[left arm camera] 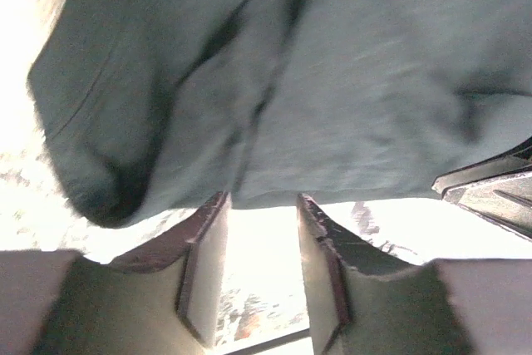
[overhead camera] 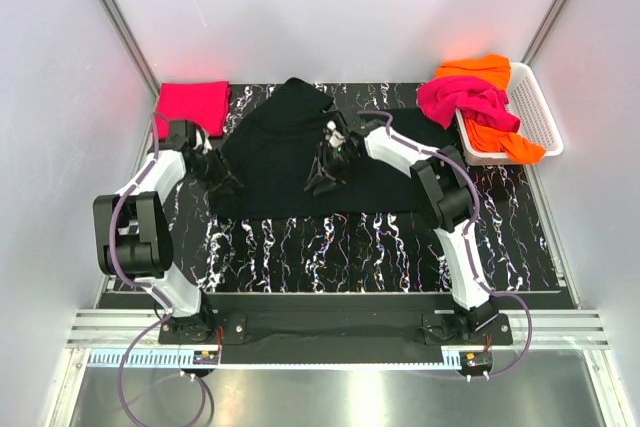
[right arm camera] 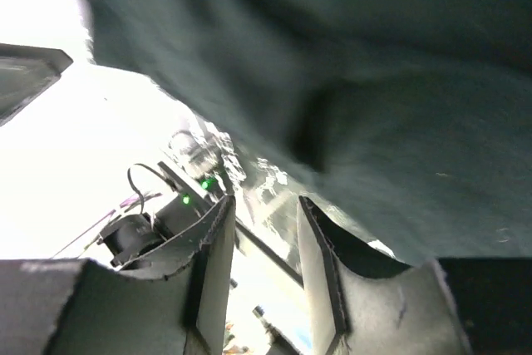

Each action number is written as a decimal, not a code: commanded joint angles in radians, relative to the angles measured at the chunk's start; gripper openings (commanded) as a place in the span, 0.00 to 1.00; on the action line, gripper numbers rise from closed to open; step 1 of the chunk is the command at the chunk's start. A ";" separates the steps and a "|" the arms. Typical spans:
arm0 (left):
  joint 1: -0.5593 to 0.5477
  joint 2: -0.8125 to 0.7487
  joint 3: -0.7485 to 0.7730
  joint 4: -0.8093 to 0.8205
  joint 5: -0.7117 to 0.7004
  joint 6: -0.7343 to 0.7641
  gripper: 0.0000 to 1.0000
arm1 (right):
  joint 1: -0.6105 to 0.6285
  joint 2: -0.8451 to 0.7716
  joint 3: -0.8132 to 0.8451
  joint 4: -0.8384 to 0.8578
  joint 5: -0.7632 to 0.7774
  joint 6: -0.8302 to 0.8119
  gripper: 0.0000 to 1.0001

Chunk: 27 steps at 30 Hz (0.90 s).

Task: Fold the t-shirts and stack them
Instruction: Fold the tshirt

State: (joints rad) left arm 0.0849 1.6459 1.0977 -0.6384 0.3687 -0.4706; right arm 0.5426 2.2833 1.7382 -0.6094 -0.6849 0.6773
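The large black t-shirt (overhead camera: 290, 157) lies spread on the marbled table, its upper part bunched. A red-pink shirt (overhead camera: 192, 104) lies folded at the back left. A magenta shirt (overhead camera: 468, 100) and an orange shirt (overhead camera: 510, 142) lie heaped in the basket. My left gripper (overhead camera: 222, 180) is at the black shirt's left edge; in the left wrist view the gripper (left arm camera: 263, 199) is open, with the cloth's hem (left arm camera: 332, 81) right at the fingertips. My right gripper (overhead camera: 322, 177) is over the shirt's middle; in the right wrist view it (right arm camera: 266, 201) is open and empty, with black cloth (right arm camera: 399, 81) beyond it.
A white lattice basket (overhead camera: 545, 122) stands at the back right. White walls close in the back and sides. A bare strip of marbled table (overhead camera: 340, 252) lies between the shirt and the arm bases.
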 commanded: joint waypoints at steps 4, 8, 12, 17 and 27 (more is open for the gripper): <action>-0.011 0.095 0.120 0.097 0.171 -0.045 0.33 | 0.005 -0.013 0.188 -0.098 0.013 -0.078 0.39; -0.024 0.175 0.154 0.176 0.190 -0.088 0.31 | 0.020 0.073 0.286 -0.070 -0.070 -0.024 0.25; -0.028 0.261 0.189 0.215 0.193 -0.115 0.30 | 0.019 0.142 0.305 -0.009 -0.085 0.018 0.13; -0.028 0.341 0.188 0.241 0.145 -0.112 0.29 | -0.013 0.186 0.259 0.022 -0.056 0.018 0.06; -0.022 0.313 0.171 0.201 0.096 -0.048 0.29 | -0.115 0.131 0.132 0.068 -0.014 -0.067 0.03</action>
State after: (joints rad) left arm 0.0586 1.9850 1.2575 -0.4427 0.5205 -0.5674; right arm 0.4488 2.4710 1.8946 -0.5545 -0.7528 0.6689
